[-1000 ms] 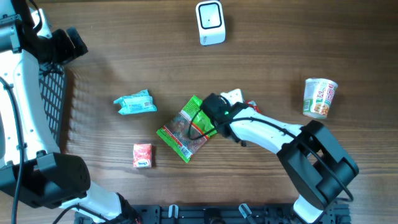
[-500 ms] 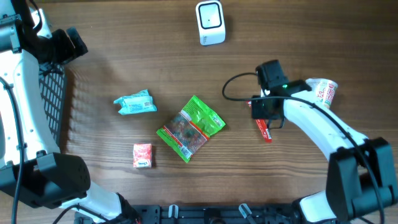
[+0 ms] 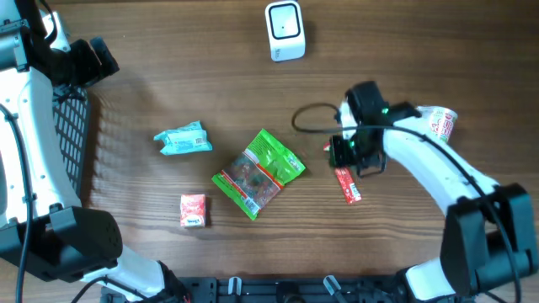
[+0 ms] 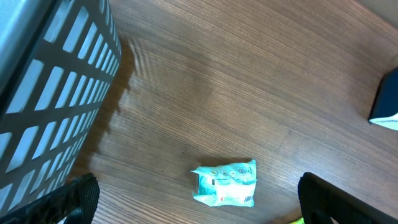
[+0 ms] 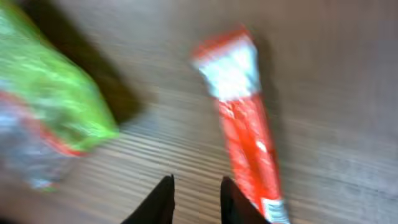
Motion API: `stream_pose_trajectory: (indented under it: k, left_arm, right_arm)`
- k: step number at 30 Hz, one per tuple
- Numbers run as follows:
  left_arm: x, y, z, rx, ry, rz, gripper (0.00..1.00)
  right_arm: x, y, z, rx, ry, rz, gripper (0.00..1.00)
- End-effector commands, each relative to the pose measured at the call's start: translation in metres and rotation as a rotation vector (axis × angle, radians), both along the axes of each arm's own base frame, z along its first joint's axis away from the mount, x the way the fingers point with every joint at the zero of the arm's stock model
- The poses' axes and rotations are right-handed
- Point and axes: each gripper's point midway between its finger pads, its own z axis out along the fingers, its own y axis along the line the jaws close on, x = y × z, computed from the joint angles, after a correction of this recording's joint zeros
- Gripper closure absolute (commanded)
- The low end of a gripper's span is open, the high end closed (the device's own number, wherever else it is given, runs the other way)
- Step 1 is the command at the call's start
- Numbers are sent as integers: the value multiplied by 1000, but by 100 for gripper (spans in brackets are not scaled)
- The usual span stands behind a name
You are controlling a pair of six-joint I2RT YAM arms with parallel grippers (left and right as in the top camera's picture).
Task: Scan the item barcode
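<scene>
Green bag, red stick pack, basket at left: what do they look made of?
Green bag: thin printed plastic film, glossy; crinkled, catches light.
Red stick pack: likely similar printed film, with a flat sealed end; too blurred to judge gloss.
Basket: dark rigid lattice, matte; moulded plastic or coated wire, cannot tell which.

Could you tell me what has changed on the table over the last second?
The right gripper left the green packet, swung right, and now hovers, holding nothing, beside the red stick, which has shifted nearer the robot. Scanner, teal packet, small red box and cup stayed put.
</scene>
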Motion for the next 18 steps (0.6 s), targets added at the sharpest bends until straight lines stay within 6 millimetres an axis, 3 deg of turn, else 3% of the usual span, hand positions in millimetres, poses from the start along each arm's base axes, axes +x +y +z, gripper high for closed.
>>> stream_pose_trajectory:
  k: [1,2,3,4,5,8,10,13,18]
  left_arm:
    - [0,0,-1,-9,0,-5,0]
    - [0,0,-1,-9,0,-5,0]
    - [0,0,-1,-9,0,-5,0]
    - [0,0,-1,-9,0,-5,0]
    - [0,0,-1,-9,0,-5,0]
    - [0,0,-1,-9,0,-5,0]
    - [0,0,-1,-9,0,-5,0]
    - [0,0,-1,-9,0,-5,0]
    - [0,0,-1,-9,0,-5,0]
  right_arm:
    - [18,56,60,294,-147,180,41]
    - [19,62,61,302,-175,214,33]
    - [19,72,62,297,-208,268,20]
    - [17,86,61,277,-265,362,7]
    - [17,103,62,250,-344,468,0]
    - [17,148,76,284,-485,567,0]
    - [20,160,77,260,-528,557,0]
    - [22,162,51,42,-565,545,0]
    - [30,168,-4,-97,-542,549,0]
